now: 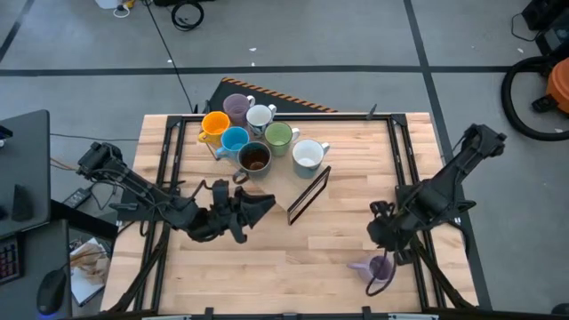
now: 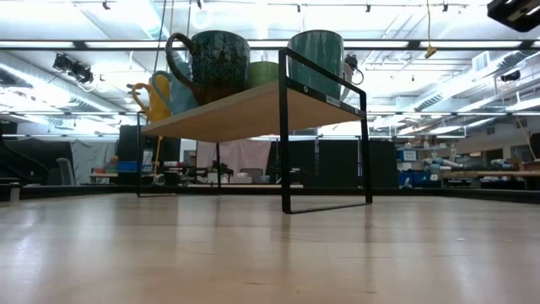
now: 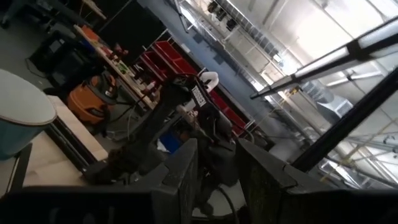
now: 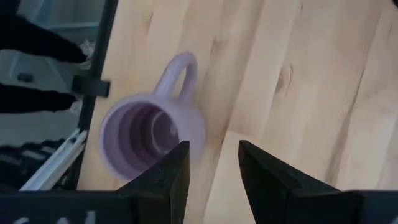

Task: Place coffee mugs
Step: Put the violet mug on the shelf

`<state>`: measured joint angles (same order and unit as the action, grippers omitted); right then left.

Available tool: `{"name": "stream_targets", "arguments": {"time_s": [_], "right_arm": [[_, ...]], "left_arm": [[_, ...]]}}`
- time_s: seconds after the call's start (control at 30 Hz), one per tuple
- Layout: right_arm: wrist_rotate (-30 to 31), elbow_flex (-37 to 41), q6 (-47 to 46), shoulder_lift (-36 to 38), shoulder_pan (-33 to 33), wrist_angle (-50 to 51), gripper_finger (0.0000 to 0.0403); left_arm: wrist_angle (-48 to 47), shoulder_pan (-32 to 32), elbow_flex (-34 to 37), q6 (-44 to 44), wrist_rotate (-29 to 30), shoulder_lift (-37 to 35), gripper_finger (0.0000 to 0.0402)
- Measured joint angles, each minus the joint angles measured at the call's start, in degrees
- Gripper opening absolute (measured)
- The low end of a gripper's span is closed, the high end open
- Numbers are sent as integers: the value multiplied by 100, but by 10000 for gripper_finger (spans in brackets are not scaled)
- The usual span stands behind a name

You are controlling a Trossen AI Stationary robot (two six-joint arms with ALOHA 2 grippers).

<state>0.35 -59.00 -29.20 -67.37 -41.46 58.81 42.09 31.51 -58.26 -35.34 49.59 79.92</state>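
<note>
A small wooden rack (image 1: pixel 307 197) with a black frame stands toward the far side of the table (image 1: pixel 311 258), and most of the mugs are bunched on it. From above I count seven there: an orange mug (image 1: pixel 215 125), a light blue mug (image 1: pixel 235 140), a dark brown mug (image 1: pixel 254 159), a green mug (image 1: pixel 279 136), a lavender mug (image 1: pixel 236 108), a small white-rimmed mug (image 1: pixel 260 116) just beside it, and a bigger white mug (image 1: pixel 308 156) nearest the rack's right end. They sit close together, several touching or nearly so. From table height the dark brown mug (image 2: pixel 211 56) and a teal-looking one (image 2: pixel 316 59) loom at the shelf's front edge, with the orange handle poking out behind.

The eighth mug — a second lavender mug (image 1: pixel 380 269) — is well apart from the rest, near the table's front right corner. It stands upright, mouth open toward the right wrist camera, handle (image 4: pixel 177 71) pointing away across the boards.

The right gripper (image 1: pixel 384 233) hangs just beside that mug (image 4: pixel 149 134), its fingers (image 4: pixel 165 171) spread a modest gap apart and holding nothing; the mug is beside one finger, not between the two.

The left gripper (image 1: pixel 258 209) sits at mid-table in front of the rack, pointing toward its near edge. Its fingers (image 3: pixel 186 168) stand slightly apart with nothing between them — as best I can tell, since that wrist view looks mostly up into the room.
</note>
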Motion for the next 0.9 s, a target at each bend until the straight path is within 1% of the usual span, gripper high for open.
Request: {"name": "stream_targets", "arguments": {"time_s": [0.13,0.27,0.43,0.53,0.63,0.73,0.9], "right_arm": [[112,83,-406,-218,-105,-387,155],[122,83,-754,-479,-161,-574,182],[154,83,-1402,-812,-364,-770,217],[158,83,-1707,-993,-585,-774,229],[225,83,-1778,-1192,-788,-753,232],[471,83,-1773,-1447,-913,-682,230],[477,83,-1778,-1939,-914,-658,212]], "left_arm": [[-1,-13,0,33,-95,0,116],[-31,-15,0,78,-93,0,116],[-56,-11,2,701,-147,-47,116],[-43,-9,2,1101,-183,-184,116],[-70,-9,2,1393,-222,-348,116],[-122,-9,2,1678,-226,-507,116],[-369,22,2,1801,-326,-707,116]]}}
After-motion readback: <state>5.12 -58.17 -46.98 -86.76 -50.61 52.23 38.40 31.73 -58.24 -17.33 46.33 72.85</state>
